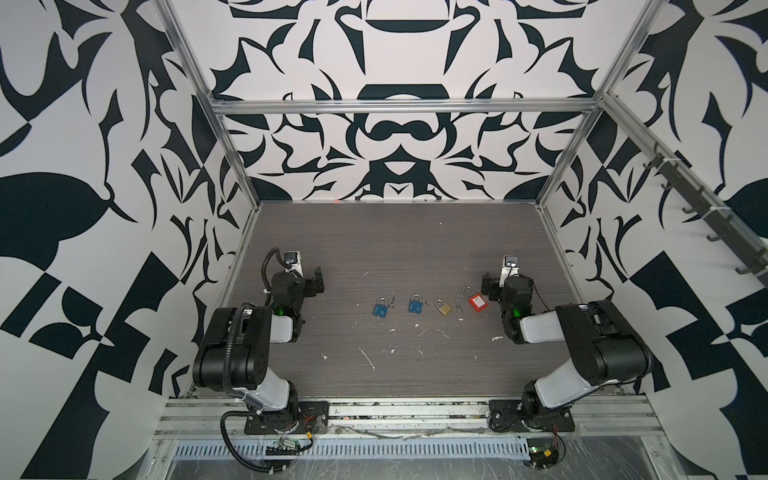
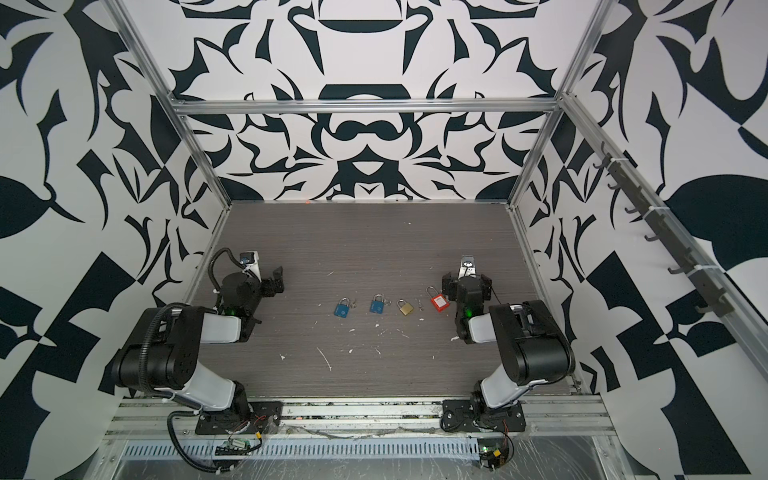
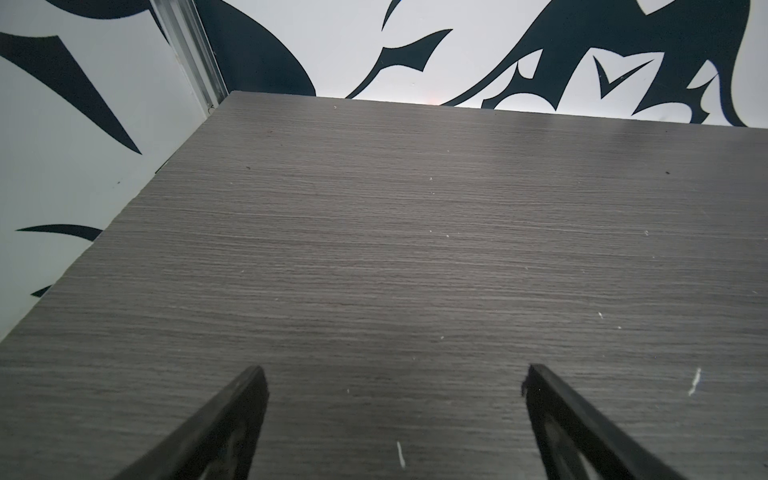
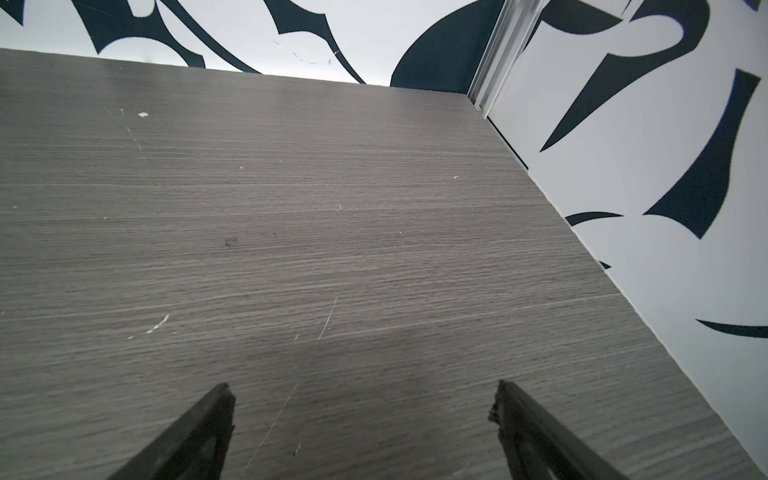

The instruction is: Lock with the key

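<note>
Several padlocks lie in a row mid-table in both top views: a blue padlock (image 1: 379,308) (image 2: 342,309), a second blue padlock (image 1: 415,304) (image 2: 377,306), a brass padlock (image 1: 443,307) (image 2: 406,308) and a red padlock (image 1: 477,301) (image 2: 439,301). Small keys lie beside them: a key (image 1: 392,306) by the first blue one, a key (image 1: 424,302) by the second, and a key (image 1: 457,305) between brass and red. My left gripper (image 1: 316,284) (image 3: 392,374) stands open, far left of the row. My right gripper (image 1: 489,286) (image 4: 361,392) is open just right of the red padlock. Neither wrist view shows a padlock or key.
The grey wood-grain table (image 1: 395,249) carries white scuffs and flecks near the front. Patterned walls with aluminium posts (image 1: 232,153) close it in at the left, back and right. A rail with hooks (image 1: 706,208) runs along the right wall.
</note>
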Tool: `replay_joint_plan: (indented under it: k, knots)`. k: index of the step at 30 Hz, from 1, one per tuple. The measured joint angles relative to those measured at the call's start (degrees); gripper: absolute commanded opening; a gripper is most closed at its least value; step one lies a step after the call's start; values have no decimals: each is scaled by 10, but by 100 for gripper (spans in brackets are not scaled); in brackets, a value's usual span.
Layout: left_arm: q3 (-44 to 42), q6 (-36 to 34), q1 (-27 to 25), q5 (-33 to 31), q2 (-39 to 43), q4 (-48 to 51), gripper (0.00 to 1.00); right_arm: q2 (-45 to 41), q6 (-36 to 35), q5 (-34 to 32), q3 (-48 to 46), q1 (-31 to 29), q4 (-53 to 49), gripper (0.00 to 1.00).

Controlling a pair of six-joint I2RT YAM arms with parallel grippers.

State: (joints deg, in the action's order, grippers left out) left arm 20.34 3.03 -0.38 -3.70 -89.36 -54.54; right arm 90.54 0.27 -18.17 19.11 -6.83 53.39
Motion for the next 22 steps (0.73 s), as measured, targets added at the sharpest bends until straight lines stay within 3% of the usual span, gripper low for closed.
replay_joint_plan:
  k: [22]
  knots:
    - [0,0,-2,0,0,5,99,0,0,0,0,0,0,100]
